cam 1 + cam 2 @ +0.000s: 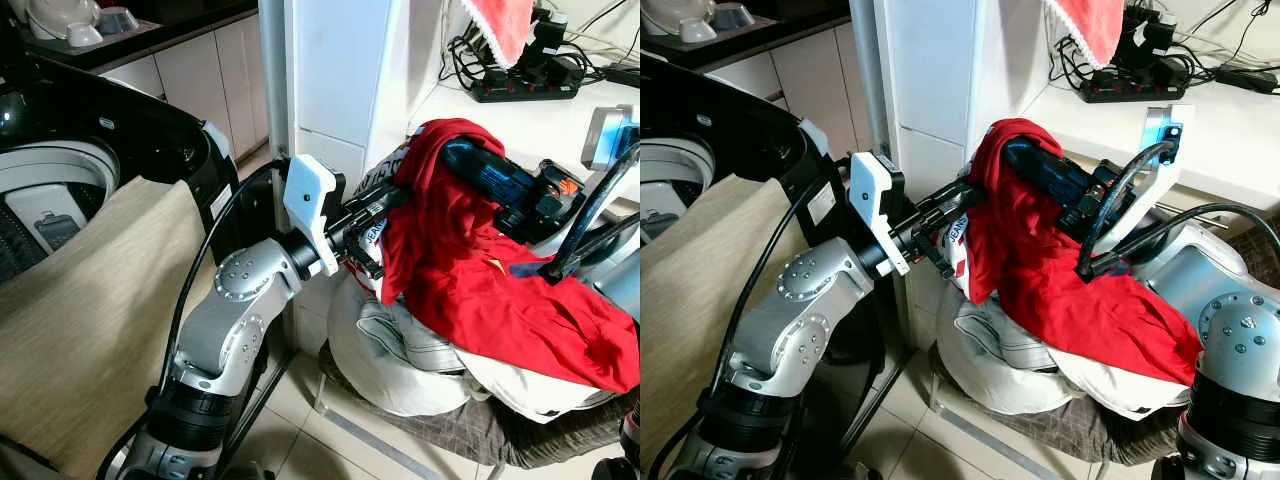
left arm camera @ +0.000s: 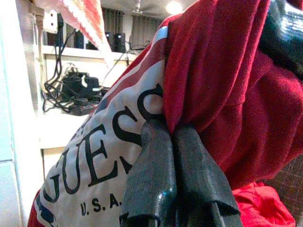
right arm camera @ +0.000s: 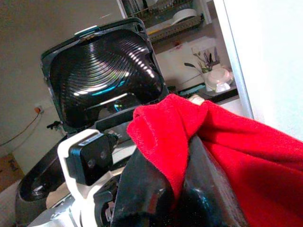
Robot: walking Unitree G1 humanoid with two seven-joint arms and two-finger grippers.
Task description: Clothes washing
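A red T-shirt (image 1: 470,270) with a white printed front hangs between both grippers, above a pile of clothes on a chair (image 1: 460,420). My left gripper (image 1: 385,215) is shut on the shirt's printed edge; in the left wrist view its fingers (image 2: 175,156) pinch the fold where white print meets red cloth. My right gripper (image 1: 1025,160) reaches in from the right and is shut on the top of the red cloth (image 3: 175,127), which drapes over its fingers. The washing machine (image 1: 60,190) stands open at the left, lid (image 3: 104,75) raised.
A beige wood-grain board stands at the washer's front. A white pillar (image 1: 330,90) stands right behind the shirt. Light jeans (image 1: 410,340) and white clothes lie on the chair. A counter with a power strip (image 1: 525,85) and cables is at the right.
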